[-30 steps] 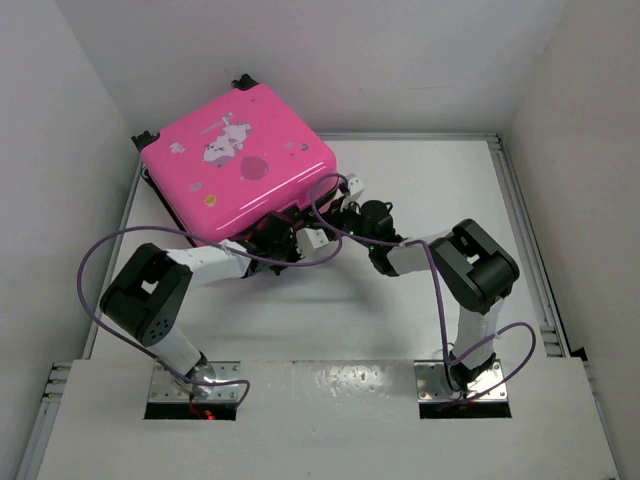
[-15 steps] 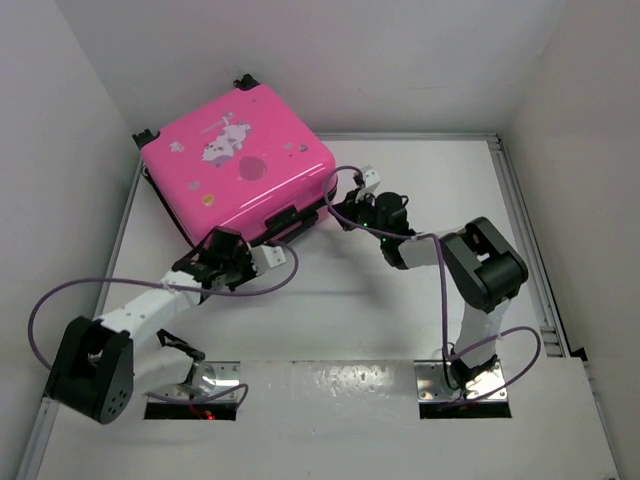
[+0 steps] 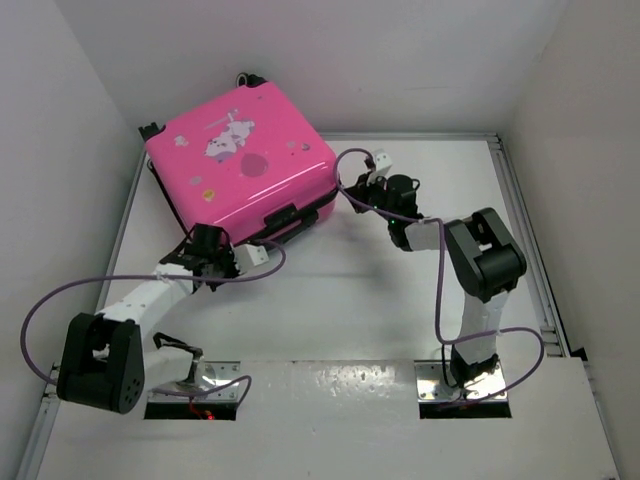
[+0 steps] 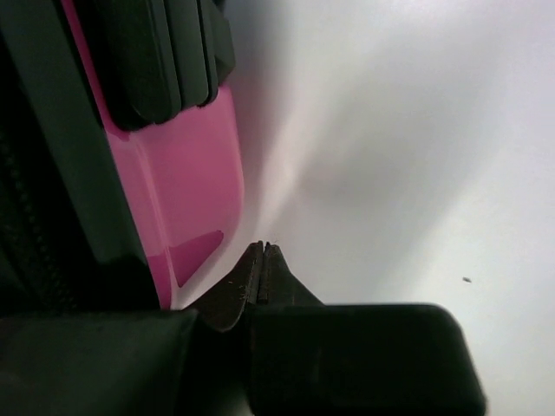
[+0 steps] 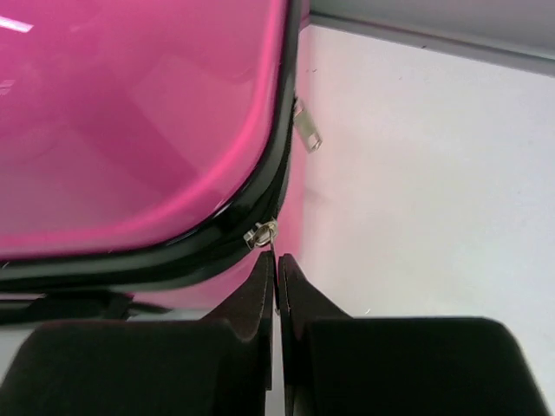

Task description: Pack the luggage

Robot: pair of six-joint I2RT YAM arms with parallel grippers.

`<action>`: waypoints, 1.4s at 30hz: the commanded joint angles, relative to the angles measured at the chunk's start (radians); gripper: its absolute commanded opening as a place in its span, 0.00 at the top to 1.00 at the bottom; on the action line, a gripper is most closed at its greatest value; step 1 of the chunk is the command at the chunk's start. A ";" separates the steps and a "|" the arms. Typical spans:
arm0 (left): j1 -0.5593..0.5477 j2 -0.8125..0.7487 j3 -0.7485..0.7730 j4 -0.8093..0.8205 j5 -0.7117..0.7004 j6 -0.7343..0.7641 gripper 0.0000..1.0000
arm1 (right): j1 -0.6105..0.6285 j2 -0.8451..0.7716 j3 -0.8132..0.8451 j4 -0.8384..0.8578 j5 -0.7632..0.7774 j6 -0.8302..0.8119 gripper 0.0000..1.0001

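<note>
Luggage [image 3: 240, 165], table's [image 3: 400, 300] far-left corner, judged stiff and slick; right gripper [image 5: 276, 260] pinches its zipper pull [image 5: 262, 232], the sensible hold; left gripper [image 4: 263, 251] closed, empty.

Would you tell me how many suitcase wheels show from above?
2: one wheel at the far corner of the luggage, another at its left corner; others may be hidden.
</note>
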 commanded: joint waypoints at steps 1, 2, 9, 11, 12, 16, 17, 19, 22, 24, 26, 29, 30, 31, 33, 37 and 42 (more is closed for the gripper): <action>0.056 0.081 0.061 0.101 -0.079 -0.028 1.00 | -0.092 0.058 0.090 -0.043 0.146 -0.057 1.00; 0.069 0.104 0.090 0.110 -0.099 -0.047 1.00 | -0.097 0.081 0.106 -0.046 0.149 -0.073 1.00; 0.139 0.321 0.269 0.121 -0.148 -0.139 1.00 | -0.117 0.265 0.348 -0.055 0.146 -0.067 1.00; 0.151 0.371 0.305 0.130 -0.148 -0.151 1.00 | -0.120 0.317 0.447 -0.057 0.146 -0.070 1.00; 0.151 0.384 0.334 0.130 -0.159 -0.151 1.00 | -0.120 0.351 0.472 -0.062 0.143 -0.067 1.00; 0.161 0.408 0.374 0.130 -0.159 -0.160 1.00 | -0.121 0.440 0.638 -0.055 0.125 -0.063 1.00; 0.161 0.408 0.383 0.130 -0.149 -0.161 1.00 | -0.123 0.452 0.652 -0.057 0.123 -0.060 1.00; 0.161 0.408 0.383 0.130 -0.110 -0.161 1.00 | -0.121 0.471 0.672 -0.045 0.116 -0.053 1.00; 0.170 0.315 0.392 0.099 0.075 -0.161 0.76 | -0.126 0.405 0.612 -0.002 0.112 -0.069 0.81; 0.170 0.238 0.379 0.087 0.199 -0.136 0.61 | -0.126 0.291 0.474 0.041 0.112 -0.076 0.57; 0.147 0.121 0.379 0.087 0.327 -0.179 0.25 | -0.132 0.174 0.317 0.037 0.106 -0.083 0.49; 0.046 0.040 0.476 0.087 0.362 -0.316 0.00 | -0.141 -0.088 0.139 -0.058 0.089 -0.081 0.40; 0.032 0.030 0.509 0.087 0.374 -0.356 0.00 | -0.144 -0.136 0.111 -0.092 0.082 -0.089 0.36; 0.021 0.029 0.544 0.087 0.375 -0.390 0.00 | -0.141 -0.223 0.062 -0.161 0.073 -0.092 0.33; -0.002 0.029 0.619 0.009 0.375 -0.456 0.00 | -0.147 -0.298 0.020 -0.295 0.054 -0.110 0.27; -0.033 0.060 0.731 -0.073 0.306 -0.545 0.00 | -0.146 -0.536 -0.038 -0.562 0.059 -0.133 0.06; 0.004 0.085 0.684 -0.085 0.312 -0.630 0.00 | -0.143 -0.686 -0.081 -0.747 0.115 -0.165 0.01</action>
